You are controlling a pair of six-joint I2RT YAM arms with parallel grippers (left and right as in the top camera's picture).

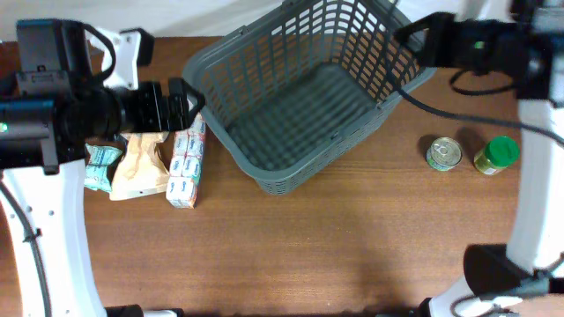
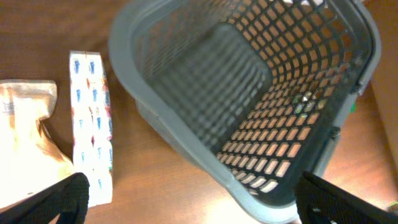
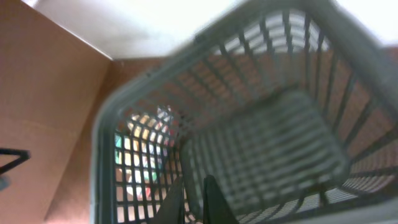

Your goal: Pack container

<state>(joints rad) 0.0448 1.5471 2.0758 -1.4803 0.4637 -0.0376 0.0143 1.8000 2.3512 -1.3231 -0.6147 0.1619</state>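
The container point(image 1: 300, 106), a large dark grey lattice basket, sits tilted at the table's back centre and holds nothing. My right gripper point(image 1: 407, 37) is above its right rim. In the right wrist view the fingers point(image 3: 194, 202) are pinched together in the air above the basket. My left gripper point(image 1: 192, 101) is open and empty just off the basket's left corner. In the left wrist view its fingers point(image 2: 193, 211) spread wide above the table and the basket's near corner point(image 2: 249, 112).
A long white carton with blue print point(image 1: 187, 163) point(image 2: 92, 124), a tan pouch point(image 1: 141, 167) point(image 2: 25, 137) and a teal packet point(image 1: 101, 167) lie left of the basket. A tin can point(image 1: 443, 153) and a green-lidded jar point(image 1: 498, 155) stand to its right.
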